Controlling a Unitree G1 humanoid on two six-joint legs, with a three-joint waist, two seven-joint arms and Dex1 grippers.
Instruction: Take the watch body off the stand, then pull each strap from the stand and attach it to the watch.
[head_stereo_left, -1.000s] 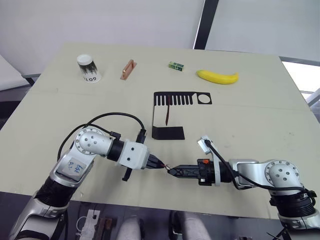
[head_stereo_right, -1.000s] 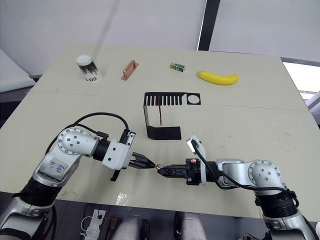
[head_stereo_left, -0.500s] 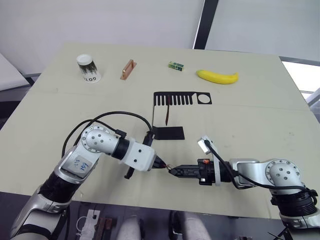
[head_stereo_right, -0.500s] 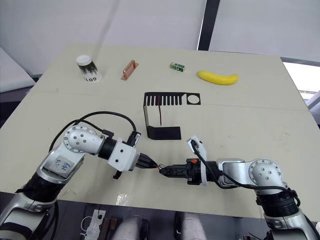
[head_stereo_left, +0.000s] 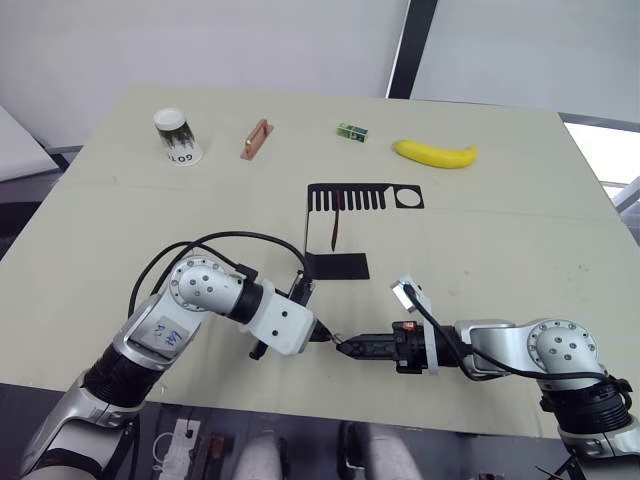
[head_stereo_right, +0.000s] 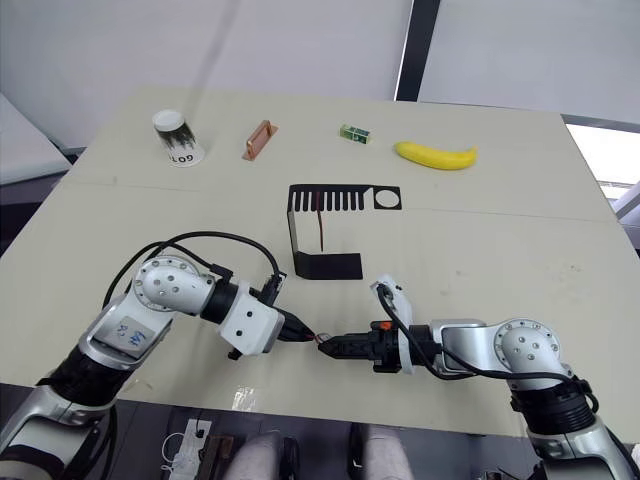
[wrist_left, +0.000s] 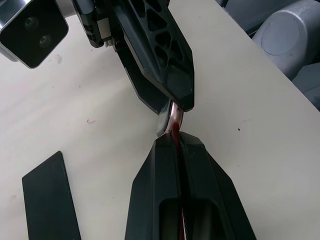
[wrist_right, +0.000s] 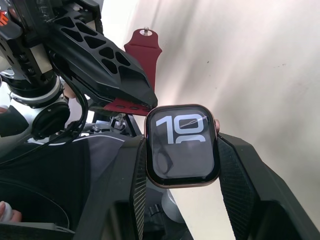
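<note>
Near the tabletop's (head_stereo_left: 520, 250) front edge, the right end effector (wrist_right: 181, 150) pinches the small, rigid dark square watch body (wrist_right: 182, 144) by its sides while the left end effector (wrist_left: 176, 142) clamps a floppy dark-red strap (wrist_right: 142, 55), seemingly touching the case.

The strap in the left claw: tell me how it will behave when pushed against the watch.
The strap looks thin and rubbery, so its free end will probably flex rather than push straight. The left claw pinches it close to the watch body, which likely keeps that short length stiff enough.
</note>
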